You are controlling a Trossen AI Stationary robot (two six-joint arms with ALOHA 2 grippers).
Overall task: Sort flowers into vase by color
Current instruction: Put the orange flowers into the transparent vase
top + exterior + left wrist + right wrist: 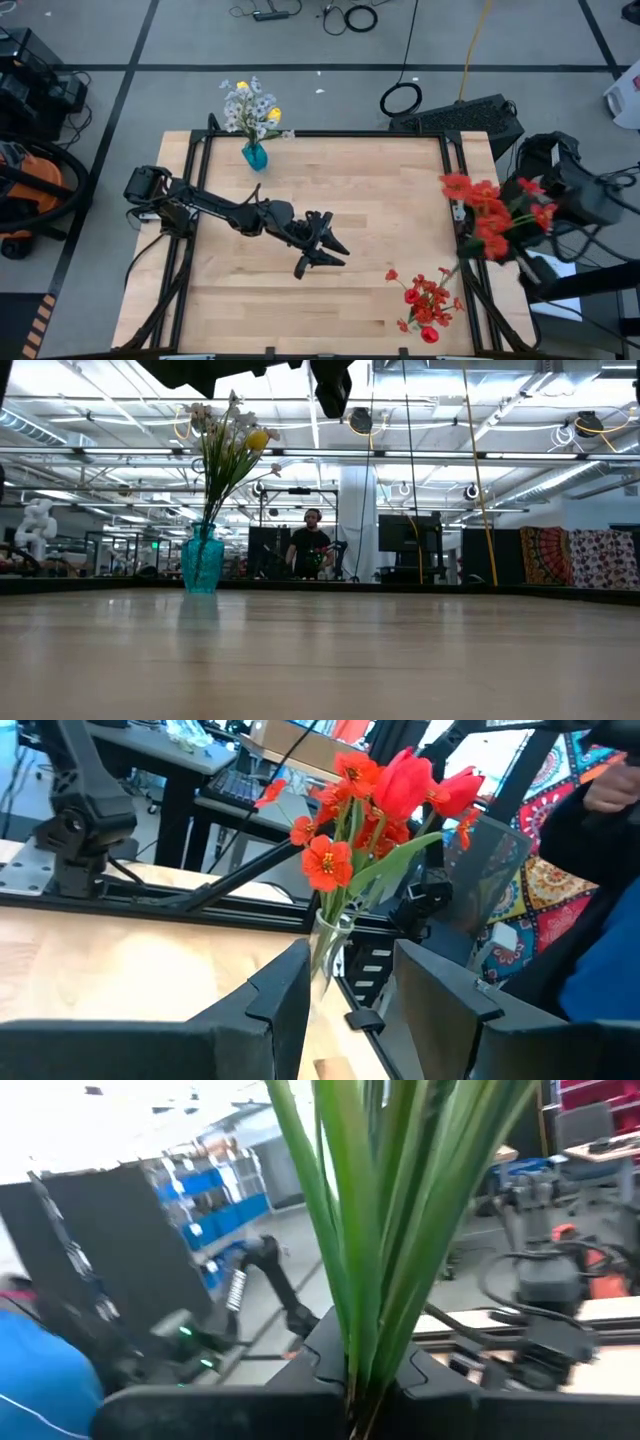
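The teal vase stands upright near the table's far edge and holds white sprigs and yellow tulips. My left gripper hovers open over the table's middle, pointing toward the right edge. A bunch of red flowers is held in the air over the right edge, its green stems in my right gripper, which is shut on them. More red flowers stand in a clear vase on the table, near right. My right gripper pinches the bundled green stems of the red flowers between its two fingers. Several stems are gathered in the hold and fan out beyond the fingers. How the bunch's lower end sits cannot be told.
Black frame rails run along the table's left, right and far edges. A person in blue is close by the right edge. Bare wood lies between the teal vase and the red bunch. Cables and a vacuum lie on the floor around.
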